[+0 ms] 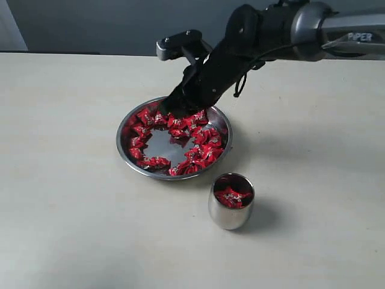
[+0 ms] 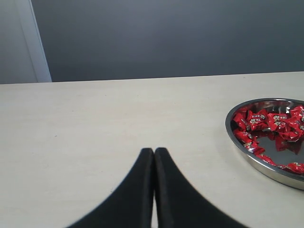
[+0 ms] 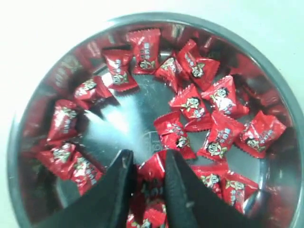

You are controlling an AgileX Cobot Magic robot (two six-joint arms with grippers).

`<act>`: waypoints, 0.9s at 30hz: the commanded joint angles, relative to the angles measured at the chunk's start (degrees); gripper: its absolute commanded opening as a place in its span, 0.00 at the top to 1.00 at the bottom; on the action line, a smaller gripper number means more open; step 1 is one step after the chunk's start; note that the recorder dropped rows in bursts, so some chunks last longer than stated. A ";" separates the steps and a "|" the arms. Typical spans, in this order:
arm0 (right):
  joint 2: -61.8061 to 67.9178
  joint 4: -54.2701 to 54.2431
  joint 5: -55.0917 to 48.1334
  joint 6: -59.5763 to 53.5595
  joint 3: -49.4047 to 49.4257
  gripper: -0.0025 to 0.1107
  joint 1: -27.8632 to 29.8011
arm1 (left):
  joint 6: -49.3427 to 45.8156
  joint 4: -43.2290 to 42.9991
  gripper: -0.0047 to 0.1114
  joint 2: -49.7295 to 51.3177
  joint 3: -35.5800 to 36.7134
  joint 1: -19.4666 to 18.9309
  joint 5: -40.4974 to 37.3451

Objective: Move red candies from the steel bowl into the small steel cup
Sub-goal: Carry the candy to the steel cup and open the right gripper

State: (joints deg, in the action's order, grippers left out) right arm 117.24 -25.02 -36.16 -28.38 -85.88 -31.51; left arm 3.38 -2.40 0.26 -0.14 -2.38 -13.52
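Small shiny steel cup (image 1: 231, 208) is seen only in exterior view, lower right; shiny red candy (image 3: 151, 173) is pinched between right gripper (image 3: 148, 156) fingers; left gripper (image 2: 154, 153) closed.

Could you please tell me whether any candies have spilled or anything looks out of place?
Nothing stands out: the red candies lie only in the steel bowl and small steel cup, both upright; none on the table.
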 commanded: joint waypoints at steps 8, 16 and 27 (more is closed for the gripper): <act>-10.37 -1.28 -22.60 -0.05 1.80 0.97 0.09 | 0.13 0.07 0.96 -0.26 0.14 0.35 0.23; -21.79 -1.65 -15.74 -0.05 17.42 0.97 0.09 | 0.13 0.07 0.96 -0.26 0.14 0.35 0.23; -29.14 -4.20 -8.71 -0.18 32.31 0.97 0.09 | 0.13 0.07 0.96 -0.26 0.14 0.35 0.23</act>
State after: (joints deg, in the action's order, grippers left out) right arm 88.95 -28.84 -46.12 -28.29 -55.49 -31.51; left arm 3.38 -2.40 0.26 -0.14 -2.38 -13.52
